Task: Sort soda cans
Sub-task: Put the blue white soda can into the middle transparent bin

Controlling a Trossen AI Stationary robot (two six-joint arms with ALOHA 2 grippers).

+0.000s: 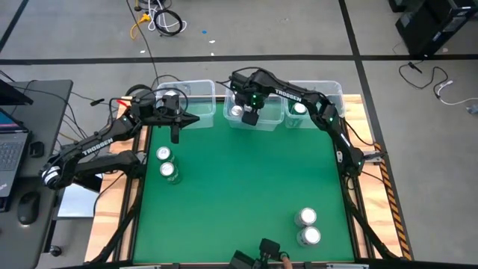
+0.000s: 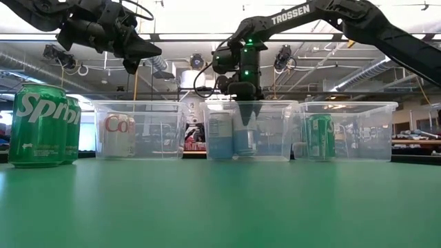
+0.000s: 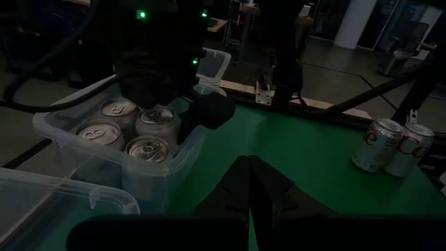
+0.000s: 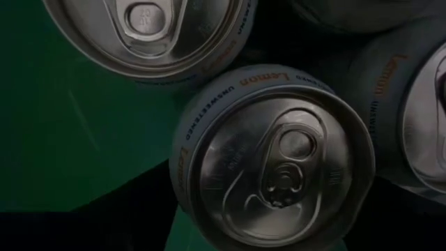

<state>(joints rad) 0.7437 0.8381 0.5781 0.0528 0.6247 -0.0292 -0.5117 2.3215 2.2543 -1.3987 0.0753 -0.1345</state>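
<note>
Several silver soda cans [image 3: 132,129] stand in the middle clear bin [image 1: 231,119]. My right gripper [image 1: 250,117] reaches down into that bin, right over a silver lemon can [image 4: 275,164] that stands on the bin floor [image 2: 244,141]. A silver-and-red can [image 2: 117,134] stands in the left bin and a green can [image 2: 320,136] in the right bin. Two green cans [image 1: 167,163] stand on the mat's left side. Two silver cans [image 1: 307,226] stand at its near right. My left gripper [image 1: 175,137] is shut and hovers above the mat, in front of the left bin.
Three clear bins line the far edge of the green mat: left [image 1: 202,93], middle, right [image 1: 332,93]. The wide middle of the mat [image 1: 239,187] holds nothing. A laptop and a mouse [image 1: 26,208] lie beyond the table's left edge. Cables hang around both arms.
</note>
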